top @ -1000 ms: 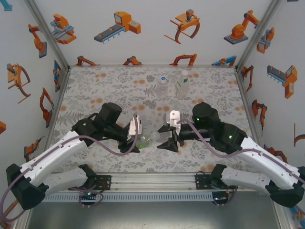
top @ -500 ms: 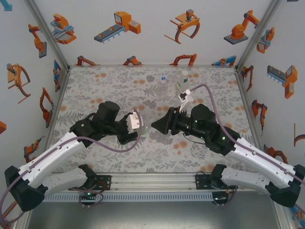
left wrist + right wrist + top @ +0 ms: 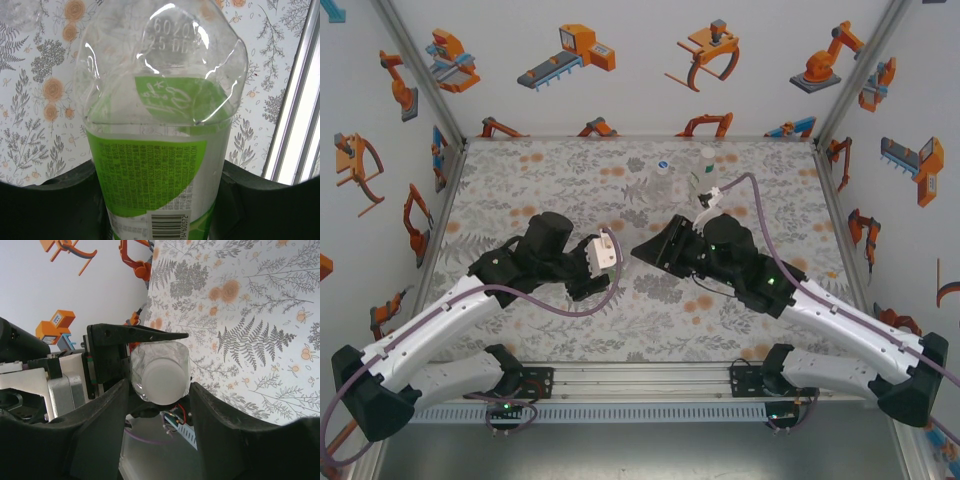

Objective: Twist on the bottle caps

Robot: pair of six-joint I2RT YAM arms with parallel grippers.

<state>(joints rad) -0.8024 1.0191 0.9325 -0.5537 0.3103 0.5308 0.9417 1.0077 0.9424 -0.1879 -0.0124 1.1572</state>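
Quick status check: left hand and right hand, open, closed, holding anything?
Left hand: closed, holding the green-labelled bottle.
Right hand: closed on the white bottle cap, as far as its wrist view shows.

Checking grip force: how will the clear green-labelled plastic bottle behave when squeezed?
Likely light: no liquid shows inside the clear green-labelled plastic bottle. Its thin glossy wall looks creased, so probably crushable and slippery. Its round white plastic cap may stiffen it.
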